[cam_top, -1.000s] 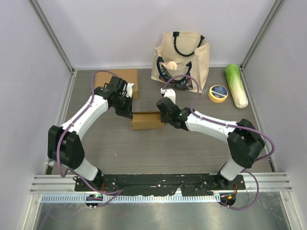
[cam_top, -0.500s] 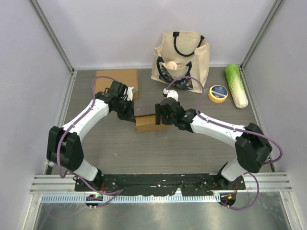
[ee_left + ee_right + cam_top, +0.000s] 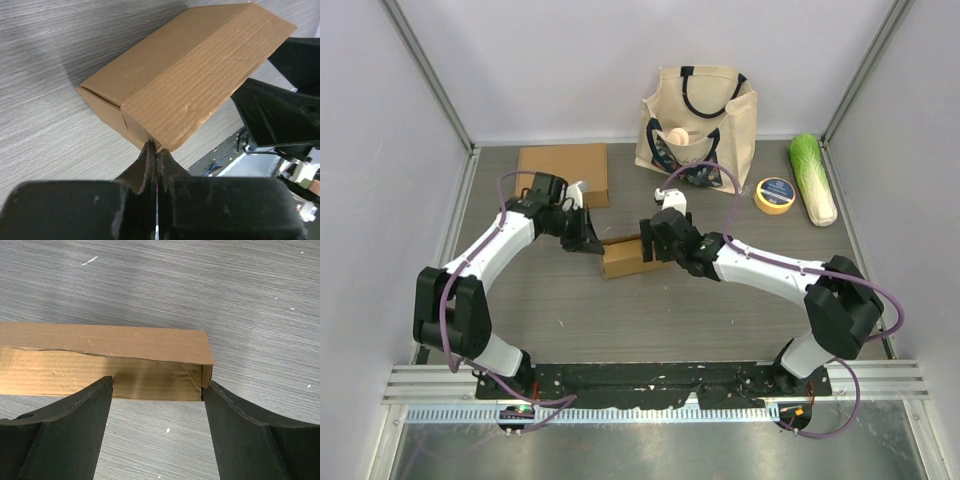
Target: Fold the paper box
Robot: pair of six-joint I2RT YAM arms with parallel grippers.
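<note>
The brown paper box (image 3: 620,258) lies on the table between my two grippers, its lid folded down. In the left wrist view the box (image 3: 185,75) fills the upper frame, and my left gripper (image 3: 156,148) is shut, pinching the cardboard edge at its near lower corner. In the top view the left gripper (image 3: 590,240) is at the box's left end. My right gripper (image 3: 157,385) is open, its fingers straddling the box's end (image 3: 150,365); the right fingertip (image 3: 212,390) touches the box's corner. In the top view the right gripper (image 3: 648,246) is at the box's right end.
A flat cardboard box lies at the back left. A canvas tote bag (image 3: 698,120) stands at the back centre. A yellow tape roll (image 3: 774,195) and a cabbage (image 3: 813,178) lie at the back right.
The box has shifted slightly right and turned a little. My left gripper has stayed at the box's left end, and my right gripper has stayed at its right end.
</note>
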